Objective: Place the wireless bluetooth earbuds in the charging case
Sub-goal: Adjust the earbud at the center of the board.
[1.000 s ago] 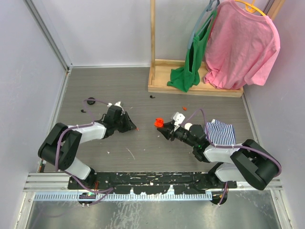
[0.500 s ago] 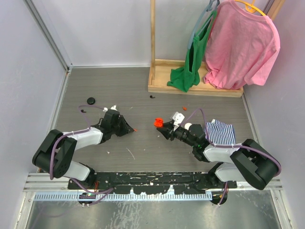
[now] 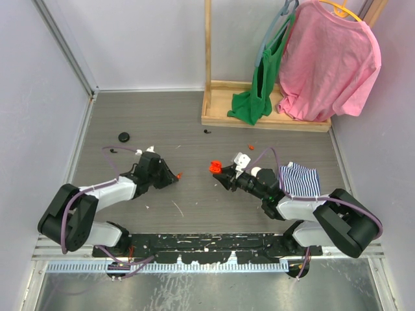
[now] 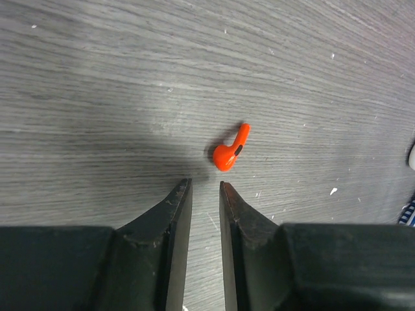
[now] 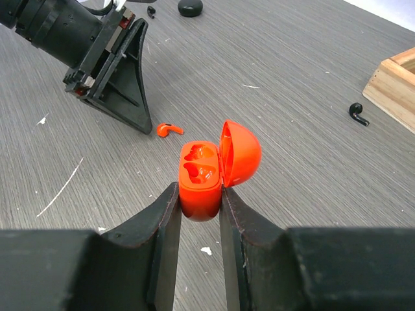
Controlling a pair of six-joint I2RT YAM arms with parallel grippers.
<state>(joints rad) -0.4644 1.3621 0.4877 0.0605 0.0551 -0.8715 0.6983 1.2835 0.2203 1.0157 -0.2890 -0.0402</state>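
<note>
Your right gripper [image 5: 198,188] is pinching the red charging case [image 5: 200,184] by its sides. The lid is standing open, and both little cups inside are sitting empty. One red earbud [image 4: 230,150] is lying on the grey table [image 4: 97,97], just in front of your left gripper [image 4: 202,184]. Those fingers are almost pressed together, with a thin gap, and are pinching nothing. Both arms are reaching low over the table, pointing at each other. A black earbud [image 5: 356,114] is lying near the wooden frame [image 5: 392,81].
</note>
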